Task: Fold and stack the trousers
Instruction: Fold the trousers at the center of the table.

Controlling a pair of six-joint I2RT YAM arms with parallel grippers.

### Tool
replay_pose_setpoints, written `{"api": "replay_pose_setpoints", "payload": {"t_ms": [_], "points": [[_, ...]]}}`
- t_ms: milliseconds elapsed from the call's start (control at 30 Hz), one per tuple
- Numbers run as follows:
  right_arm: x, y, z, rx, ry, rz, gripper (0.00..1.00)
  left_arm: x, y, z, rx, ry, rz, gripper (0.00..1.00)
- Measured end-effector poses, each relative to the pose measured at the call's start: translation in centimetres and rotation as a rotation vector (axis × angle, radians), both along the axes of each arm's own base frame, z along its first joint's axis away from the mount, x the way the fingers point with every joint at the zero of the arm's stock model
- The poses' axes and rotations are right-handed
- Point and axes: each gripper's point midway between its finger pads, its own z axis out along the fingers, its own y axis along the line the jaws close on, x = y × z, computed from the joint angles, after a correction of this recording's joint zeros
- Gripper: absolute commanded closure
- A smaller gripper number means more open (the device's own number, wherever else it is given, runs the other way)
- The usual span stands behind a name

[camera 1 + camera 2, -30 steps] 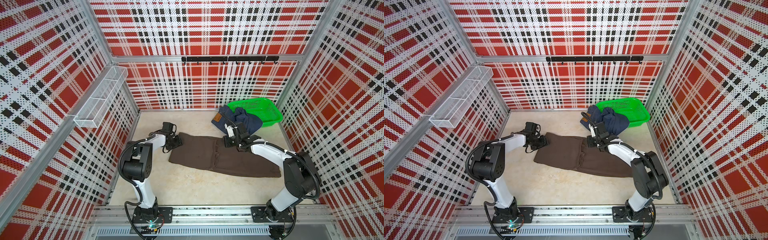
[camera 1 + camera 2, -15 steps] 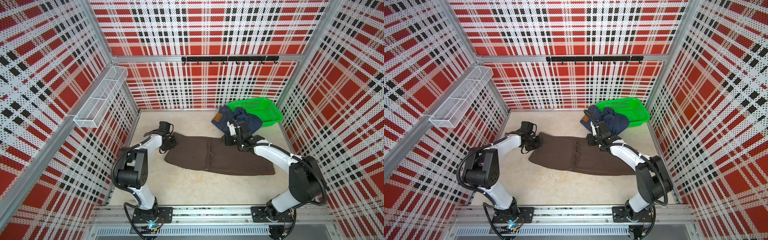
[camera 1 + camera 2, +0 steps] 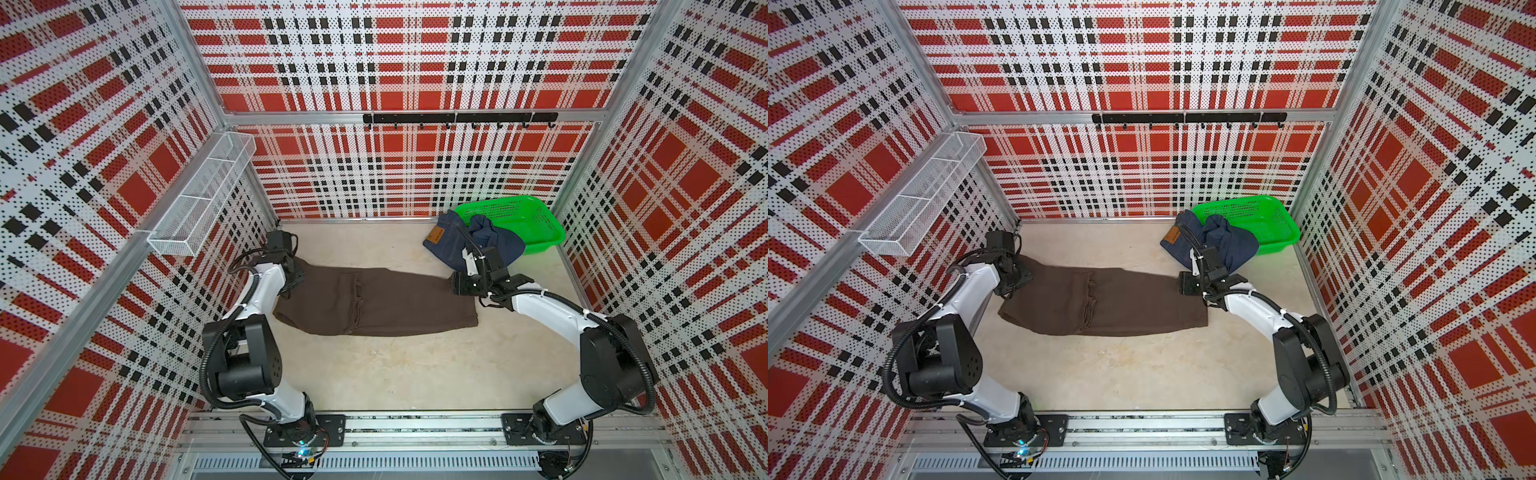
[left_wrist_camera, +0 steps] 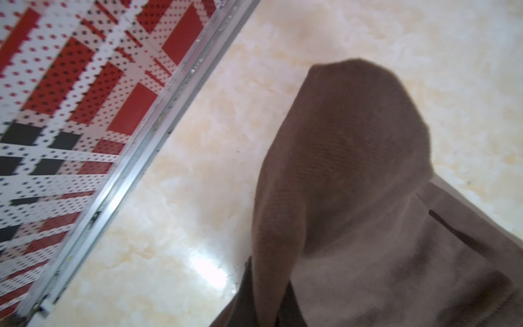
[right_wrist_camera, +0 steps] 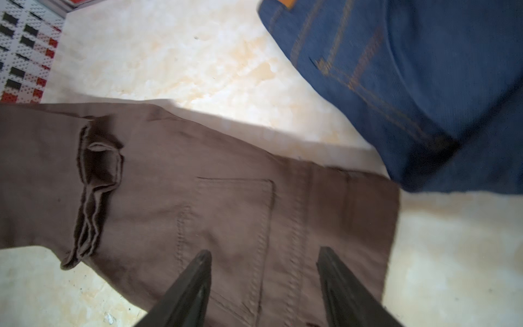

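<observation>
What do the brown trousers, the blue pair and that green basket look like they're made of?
Brown trousers: soft matte woven cloth, probably cotton twill; fine ribbed weave, limp folds. Blue pair: denim, with tan topstitching and a leather-like patch. Green basket: bright moulded plastic, judging by its perforated lattice walls.

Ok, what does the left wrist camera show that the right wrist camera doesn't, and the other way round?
Only the left wrist view: one end of the brown trousers humped up close to the lens. Only the right wrist view: the blue denim pair, the open right gripper and the brown pair's back pocket. Both: the brown trousers, the beige table and the plaid wall.
</observation>
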Motion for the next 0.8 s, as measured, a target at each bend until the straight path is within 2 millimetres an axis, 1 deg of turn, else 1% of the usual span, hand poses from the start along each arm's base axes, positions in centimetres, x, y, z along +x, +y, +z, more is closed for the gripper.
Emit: {"api": "replay_pose_setpoints", "payload": {"t_ms": [67, 167, 233, 300, 433, 533, 700, 733, 800], "points": [[-0.3, -1.0, -1.1, 0.014, 0.041, -0.036, 0.32, -0.2, 0.0, 0.0, 0.001, 0.009, -0.003, 1.0], [-0.4, -1.9, -2.3, 0.03, 0.086, -0.077, 0.31, 0.3, -0.6, 0.5, -0.012, -0.002, -0.025, 1.0], [-0.4, -2.2, -2.9, 0.036, 0.111, -0.097, 0.31, 0.8, -1.5, 0.8, -0.031, -0.014, -0.055, 1.0], [-0.5, -2.5, -3.6, 0.037, 0.132, -0.111, 0.31, 1.2, -3.0, 0.9, -0.054, -0.021, -0.095, 1.0], [-0.8, -3.1, -5.3, 0.034, 0.182, -0.137, 0.31, 1.8, -7.5, 0.9, -0.123, -0.032, -0.204, 1.0], [-0.9, -4.1, -6.6, 0.026, 0.217, -0.165, 0.31, 1.9, -11.3, 1.5, -0.191, -0.053, -0.279, 1.0], [-1.1, -4.8, -8.4, 0.036, 0.266, -0.169, 0.35, 1.5, -17.8, 3.9, -0.307, -0.127, -0.379, 1.0], [-1.1, -4.7, -8.4, 0.044, 0.264, -0.164, 0.36, 1.4, -19.1, 4.3, -0.33, -0.141, -0.395, 1.0], [-0.8, -4.4, -8.4, 0.065, 0.259, -0.15, 0.37, 1.1, -22.4, 4.9, -0.382, -0.166, -0.439, 1.0]]}}
